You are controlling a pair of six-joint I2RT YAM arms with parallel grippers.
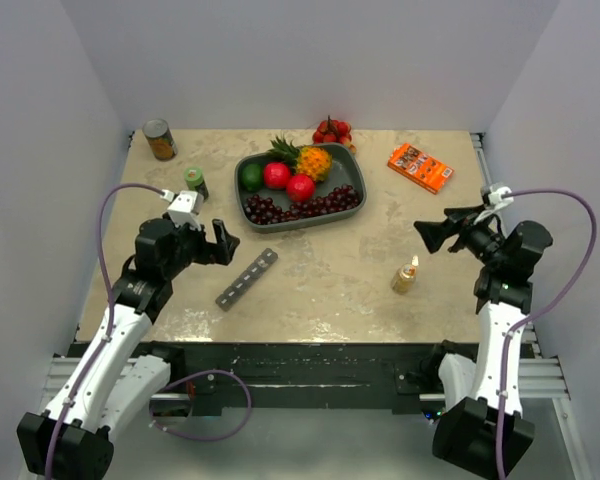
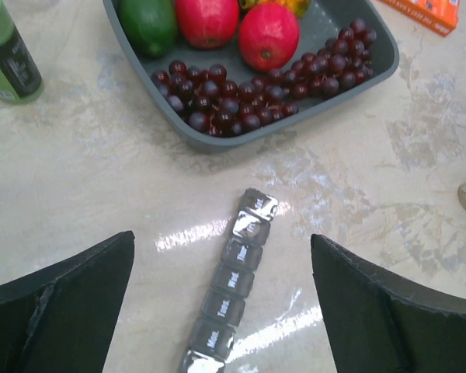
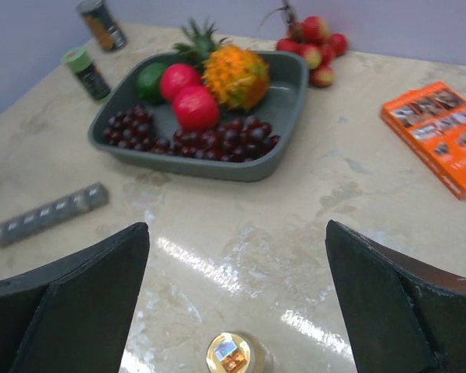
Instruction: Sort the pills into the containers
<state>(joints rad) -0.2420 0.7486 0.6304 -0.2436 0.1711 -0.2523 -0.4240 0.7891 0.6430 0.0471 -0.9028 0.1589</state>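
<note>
I hold left gripper (image 2: 222,237) spread over the containers (image 2: 233,276), right gripper (image 3: 237,225) spread above the bottle (image 3: 231,353), each poised to grab.

The table (image 2: 85,179) looked like polished stone, smooth and glossy, with bright streaks of glare. The containers (image 2: 234,280) were grey plastic with shiny lids. The tray (image 3: 217,167) looked like matt grey plastic, the grapes (image 2: 233,101) glossy, the box (image 3: 439,132) printed card.

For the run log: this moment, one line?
left fingers: open, aimed at containers | right fingers: open, aimed at small bottle | held: nothing
</note>
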